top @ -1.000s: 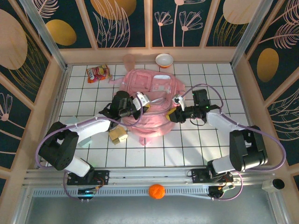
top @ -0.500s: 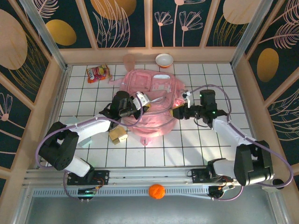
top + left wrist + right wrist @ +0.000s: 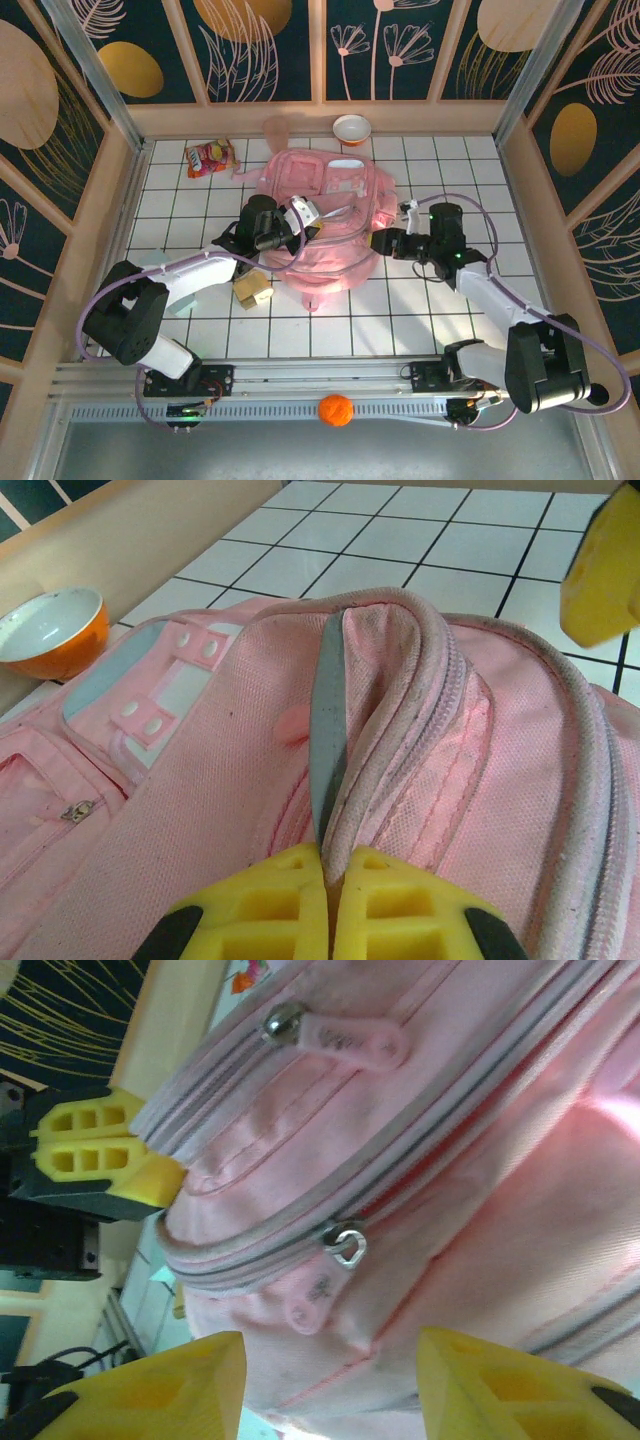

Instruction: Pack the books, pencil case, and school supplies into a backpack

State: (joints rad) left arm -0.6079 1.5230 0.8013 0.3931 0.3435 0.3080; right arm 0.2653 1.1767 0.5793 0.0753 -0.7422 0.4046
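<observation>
My left gripper is pinched tight on a raised fold of zip edge on the backpack. The backpack lies mid-table, its long axis running near to far, with the front pockets at the far end. My right gripper hangs spread and empty just beside its right flank. The zip pull sits straight ahead between those 2 fingers – its track slants across my wrist view – so I judge the right arm, the nearer one, should take it.

left fingers — pinched together | right fingers — spread apart, arm stretched forward
</observation>
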